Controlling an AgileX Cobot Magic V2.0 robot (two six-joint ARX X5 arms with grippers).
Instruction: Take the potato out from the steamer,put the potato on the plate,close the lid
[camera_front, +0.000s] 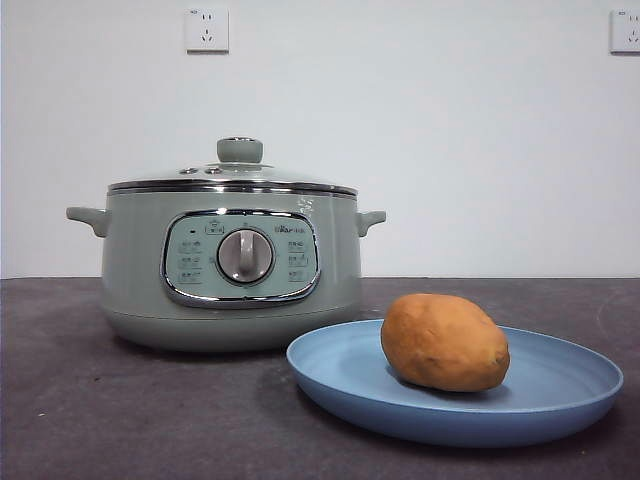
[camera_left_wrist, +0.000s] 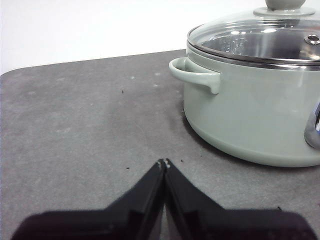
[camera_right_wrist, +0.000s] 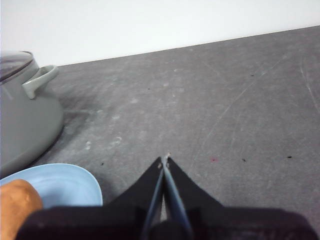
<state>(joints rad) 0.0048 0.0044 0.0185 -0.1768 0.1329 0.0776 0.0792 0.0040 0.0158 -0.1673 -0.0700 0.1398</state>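
The orange-brown potato (camera_front: 445, 342) lies on the light-blue plate (camera_front: 560, 395) at the front right of the table. The sage-green steamer (camera_front: 232, 268) stands behind and to the left of the plate, and its glass lid (camera_front: 235, 175) with the green knob sits on it. My left gripper (camera_left_wrist: 164, 162) is shut and empty, low over the table beside the steamer (camera_left_wrist: 250, 115) and its lid (camera_left_wrist: 260, 40). My right gripper (camera_right_wrist: 164, 160) is shut and empty over the table, beside the plate (camera_right_wrist: 65, 185) with the potato (camera_right_wrist: 17, 205). Neither arm shows in the front view.
The dark grey table (camera_front: 100, 420) runs to a white wall with two sockets (camera_front: 207, 30). The steamer's side handle (camera_left_wrist: 195, 75) sticks out toward my left gripper. Bare table surface (camera_right_wrist: 225, 110) lies beyond my right gripper.
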